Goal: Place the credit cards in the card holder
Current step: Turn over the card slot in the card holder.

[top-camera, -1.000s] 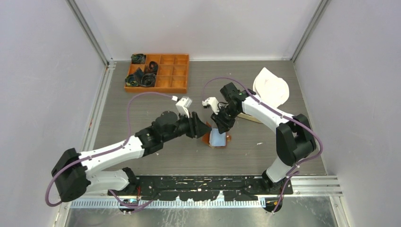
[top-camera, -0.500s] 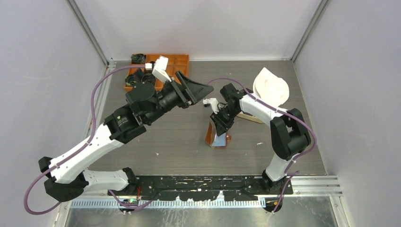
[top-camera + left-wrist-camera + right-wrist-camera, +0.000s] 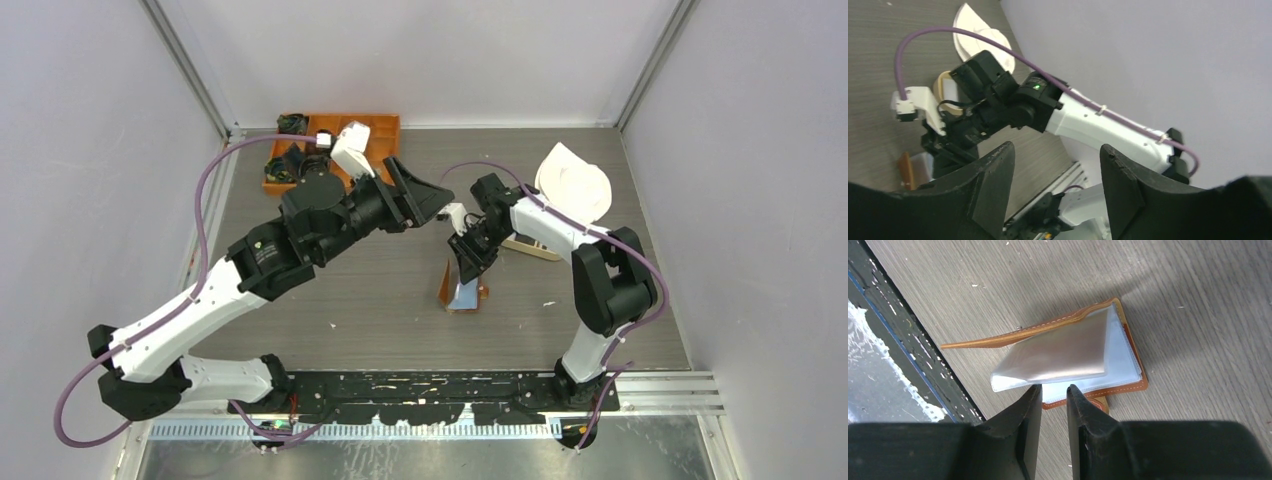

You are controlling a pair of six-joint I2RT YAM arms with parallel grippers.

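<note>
Card holder (image 3: 1068,352): lay open on tabletop (image 3: 350,300), frame centre, 1 flap raised.
Left end effector (image 3: 438,198): was up at upper centre, jaws wide apart, empty.
Right end effector (image 3: 1050,395): hovered over card holder, jaws nearly together, hold unclear.

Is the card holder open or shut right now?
Open. The right wrist view shows the card holder with its brown cover lifted away from the base and its clear sleeves fanned out between them.

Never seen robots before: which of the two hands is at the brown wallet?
The right hand, low over the open wallet; the left hand hangs high, spread wide and empty.
</note>
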